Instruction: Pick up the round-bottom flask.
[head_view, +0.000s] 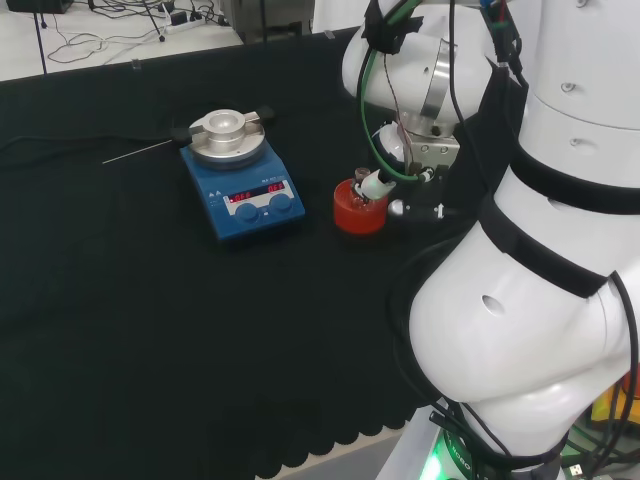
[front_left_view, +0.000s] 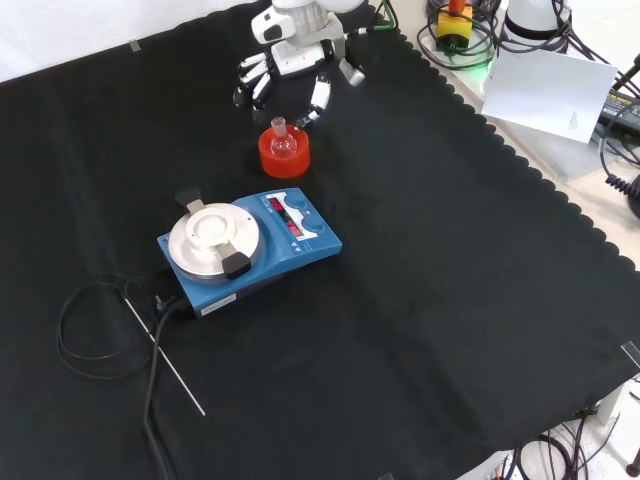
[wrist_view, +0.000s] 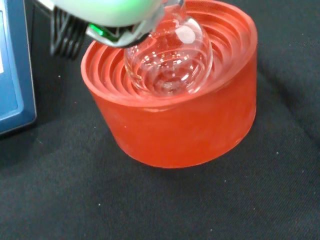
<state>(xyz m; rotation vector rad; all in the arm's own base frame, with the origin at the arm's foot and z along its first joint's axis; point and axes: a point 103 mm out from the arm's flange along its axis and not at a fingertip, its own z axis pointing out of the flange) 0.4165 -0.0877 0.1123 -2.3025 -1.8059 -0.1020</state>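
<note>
A small clear round-bottom flask (wrist_view: 170, 65) sits upright in a red ribbed stand (wrist_view: 175, 125). In the front view the flask (front_left_view: 282, 142) and the stand (front_left_view: 284, 160) are near the top centre of the cloth. The hand (front_left_view: 290, 62) hovers just behind and above them with its fingers (front_left_view: 318, 98) spread and only slightly bent, on either side of the flask's neck. One blurred fingertip (wrist_view: 107, 15) lies close against the neck in the wrist view; I cannot tell if it touches. In the head view the hand (head_view: 420, 155) is right of the stand (head_view: 360, 212).
A blue hotplate stirrer (front_left_view: 250, 245) with a round white top stands close in front of the stand; in the head view the stirrer (head_view: 240, 185) is to its left. A thin metal probe (front_left_view: 165, 350) and black cable (front_left_view: 80, 330) lie beside it. The cloth's scalloped edge (front_left_view: 520, 165) runs at the right.
</note>
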